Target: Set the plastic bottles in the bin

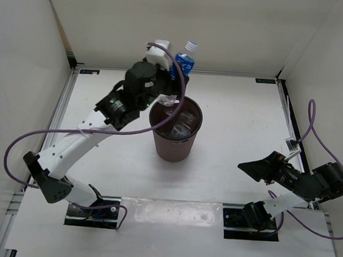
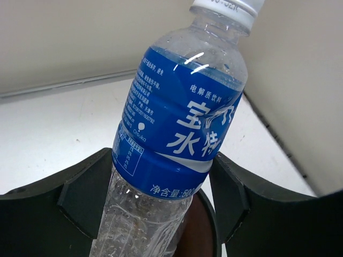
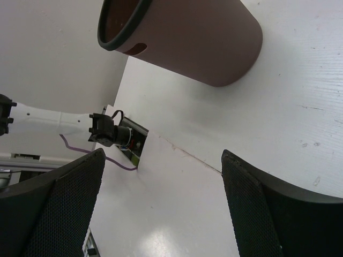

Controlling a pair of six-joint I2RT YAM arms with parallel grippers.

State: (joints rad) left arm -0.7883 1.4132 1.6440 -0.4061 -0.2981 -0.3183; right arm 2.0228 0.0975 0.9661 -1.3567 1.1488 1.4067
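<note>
My left gripper (image 1: pixel 176 82) is shut on the clear bottle with the blue label and white cap (image 1: pixel 185 61) and holds it upright just above the far rim of the maroon bin (image 1: pixel 158 144). In the left wrist view the bottle (image 2: pixel 177 123) stands between both fingers (image 2: pixel 86 193), with the bin's rim (image 2: pixel 210 225) right below. At least one clear bottle (image 1: pixel 183 122) lies inside the bin. My right gripper (image 1: pixel 252 168) is open and empty, well above the table right of the bin; in its own view it (image 3: pixel 161 209) faces the bin (image 3: pixel 203 43). The orange bottle is not in view.
White walls enclose the table on three sides. The left arm's purple cable (image 1: pixel 130 131) loops in front of the bin. The left arm's base (image 3: pixel 115 134) shows in the right wrist view.
</note>
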